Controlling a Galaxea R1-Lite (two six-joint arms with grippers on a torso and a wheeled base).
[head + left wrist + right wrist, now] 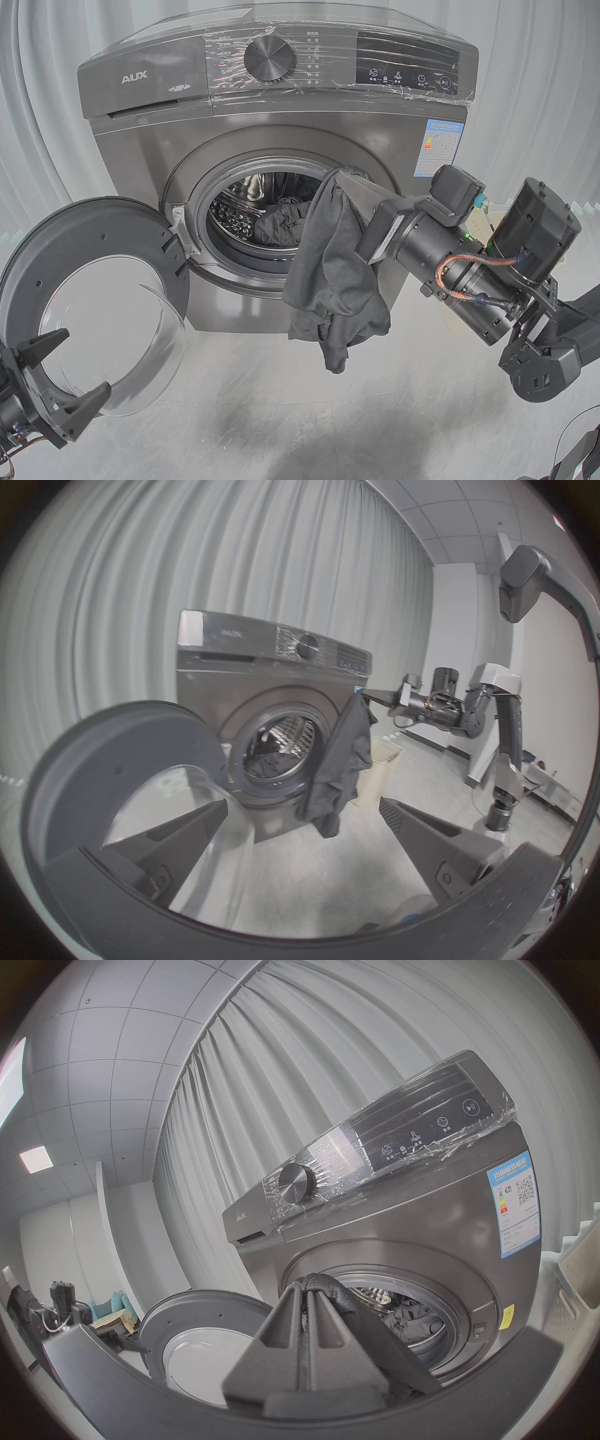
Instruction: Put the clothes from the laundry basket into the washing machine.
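1. As the head view faces the washing machine (275, 137), its round door (94, 294) stands wide open on the machine's left side. The right gripper (345, 178) is level with the upper right rim of the machine's opening, its fingers pressed together on a dark garment (331, 275). The cloth hangs in front of the opening's right half and past its lower rim, outside the drum. More dark clothes (281, 222) lie inside the machine's drum. The left gripper (86, 364) sits low in front of the open door, its two fingers spread with nothing between them.

2. Left wrist view: the left gripper (301, 804), low off the machine's left front, shows both fingers (187, 830) well apart. The garment (334, 761) dangles from the right gripper (375, 697) before the right edge of the machine's (250, 667) opening, clear of the floor. A pale laundry basket (382, 761) stands just to the right of the machine, partly behind the hanging cloth.

3. Right wrist view: the right gripper (307, 1294) is closed directly before the machine's (406, 1210) opening. A fold of the garment (350, 1310) is pinched between its fingers and draped over one side. Clothes (406, 1322) show inside the drum, the door (200, 1335) stands open at the machine's left, and a corner of the basket (581, 1266) lies beside its right flank.
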